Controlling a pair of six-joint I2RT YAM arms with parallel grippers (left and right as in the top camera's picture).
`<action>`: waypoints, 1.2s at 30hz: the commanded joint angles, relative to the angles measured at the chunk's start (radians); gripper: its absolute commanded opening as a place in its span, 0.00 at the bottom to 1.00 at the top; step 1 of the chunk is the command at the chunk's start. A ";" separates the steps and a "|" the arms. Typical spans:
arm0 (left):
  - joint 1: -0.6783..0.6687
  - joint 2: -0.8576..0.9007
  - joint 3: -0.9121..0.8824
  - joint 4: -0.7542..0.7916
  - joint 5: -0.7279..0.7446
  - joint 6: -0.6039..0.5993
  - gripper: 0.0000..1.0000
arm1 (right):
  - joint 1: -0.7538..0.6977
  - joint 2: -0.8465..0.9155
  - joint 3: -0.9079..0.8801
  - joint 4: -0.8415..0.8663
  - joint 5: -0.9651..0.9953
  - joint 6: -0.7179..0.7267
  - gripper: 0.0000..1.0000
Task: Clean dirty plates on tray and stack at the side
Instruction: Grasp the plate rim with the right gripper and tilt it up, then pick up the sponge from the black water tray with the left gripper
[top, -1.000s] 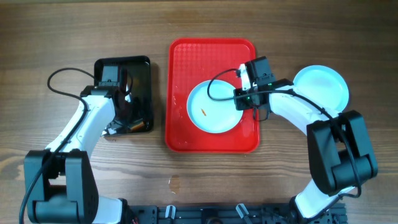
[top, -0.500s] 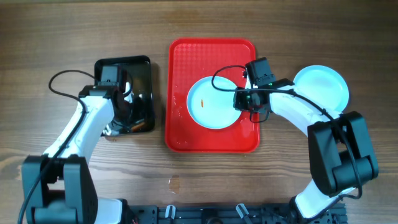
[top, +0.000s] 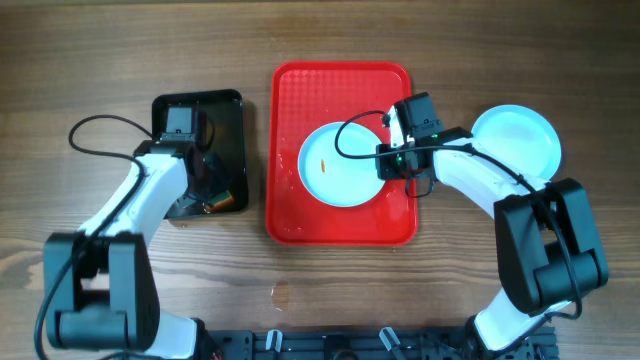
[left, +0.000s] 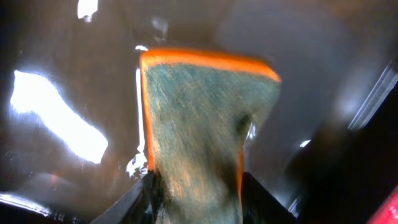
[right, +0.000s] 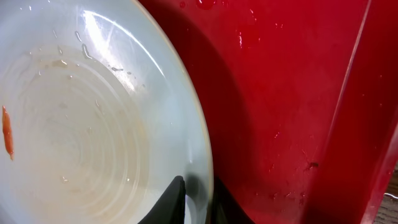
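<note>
Left arm (top: 135, 200): seen reaching forward from the near left corner, elbow bent, forearm angled inward.
Left wrist: pitched downward, cable looped beside it.
Left gripper (left: 196, 200): lowered; jaws drawn in on a sponge (left: 199, 137), which is pinched narrow between the two fingers (left: 140, 198).
Right arm (top: 480, 180): seen reaching forward from the near right corner, then folded inward at the elbow.
Right wrist: turned toward the centre, held low.
Right gripper (right: 196, 202): jaws nearly together, astride a plate's rim but not yet gripping it.
</note>
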 joint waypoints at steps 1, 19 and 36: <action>-0.001 0.055 -0.036 0.067 -0.021 -0.026 0.04 | -0.002 0.019 -0.011 0.001 0.010 -0.022 0.16; 0.000 -0.082 0.134 -0.092 0.002 0.166 0.04 | -0.002 0.019 -0.011 0.002 0.005 -0.019 0.16; 0.000 -0.060 0.108 -0.066 0.022 0.163 0.04 | -0.002 0.019 -0.011 0.003 0.002 -0.019 0.16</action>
